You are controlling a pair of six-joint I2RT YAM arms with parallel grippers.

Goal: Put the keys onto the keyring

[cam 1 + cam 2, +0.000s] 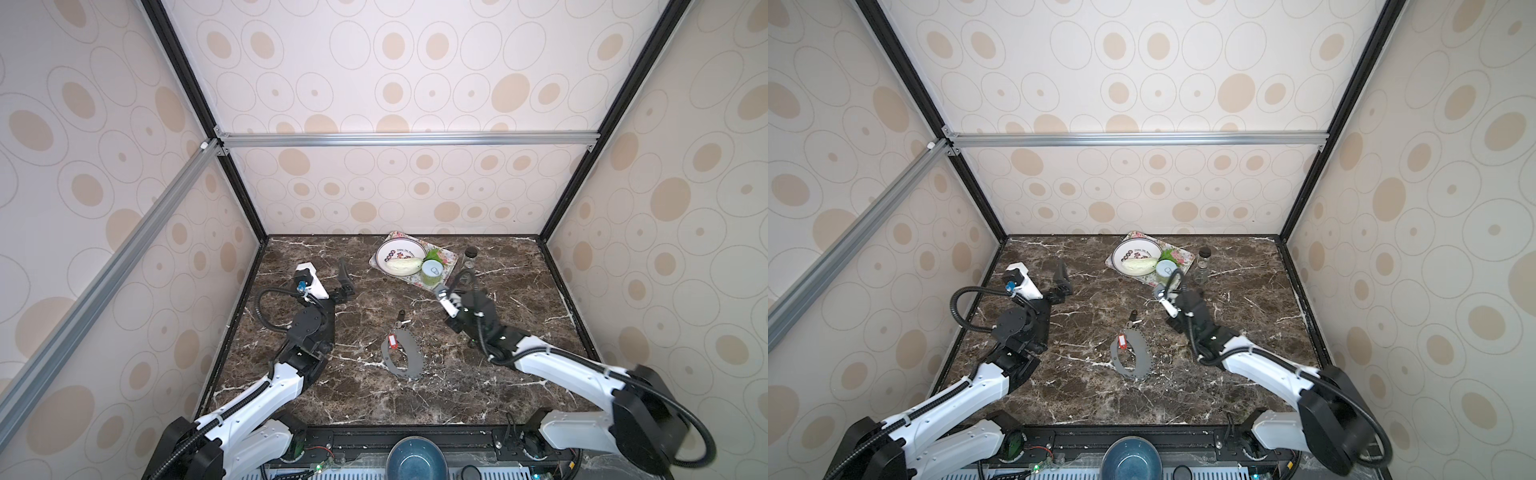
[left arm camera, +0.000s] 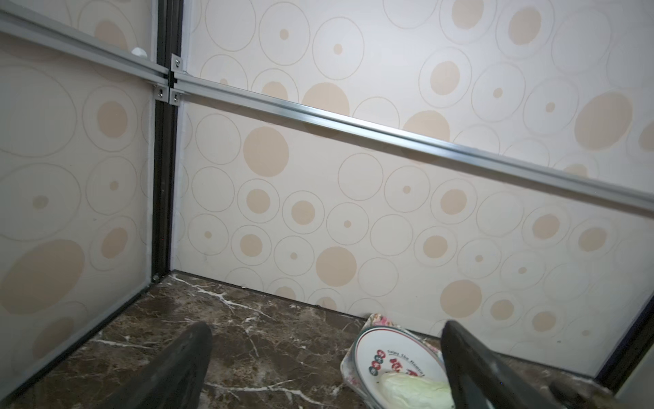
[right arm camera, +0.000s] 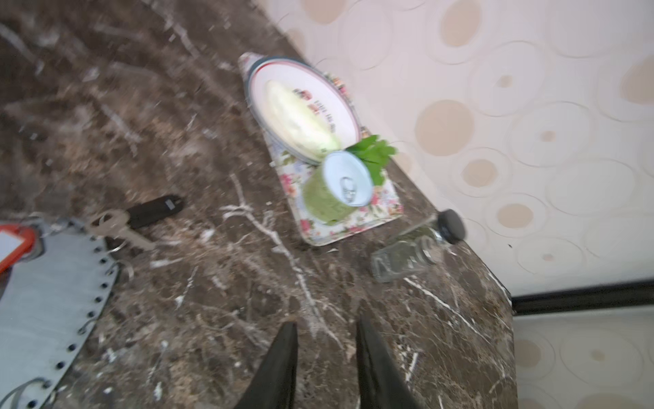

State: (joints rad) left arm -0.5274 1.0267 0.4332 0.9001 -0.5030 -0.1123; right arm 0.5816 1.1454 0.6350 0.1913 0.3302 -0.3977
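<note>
The right pincer [image 3: 326,324] holds its two black fingers a little apart with nothing between them, over the bare dark brown marble tabletop [image 3: 177,106]. The left pincer [image 2: 325,327] is spread wide and empty, over marble at the left of the table.

The large flat grey metal oval keyring [image 1: 411,355], with small holes along its rim, lies flat on the marble. It is to the left of the right pincer and nearer the robot's base, about midway between the two arms. The small key with a red tag [image 1: 391,341] rests on the keyring's rim at the end facing the pincers. The small key with a black tag [image 1: 401,315] lies on the marble just past that same end. Whether it is threaded through a hole I cannot tell. Both pincers are apart from keys and ring.

Just beyond the right pincer, toward the back wall, sits a rectangular floral tray [image 1: 448,259]. It bears a round white plate [image 1: 386,249] with a pale green vegetable [image 1: 403,266], a green can with a white pull-tab lid [image 1: 432,271] and a green leaf [image 1: 434,254]. A small clear glass bottle with a black cap [image 1: 471,257] stands beside the tray, beyond the right pincer and slightly to its right.
</note>
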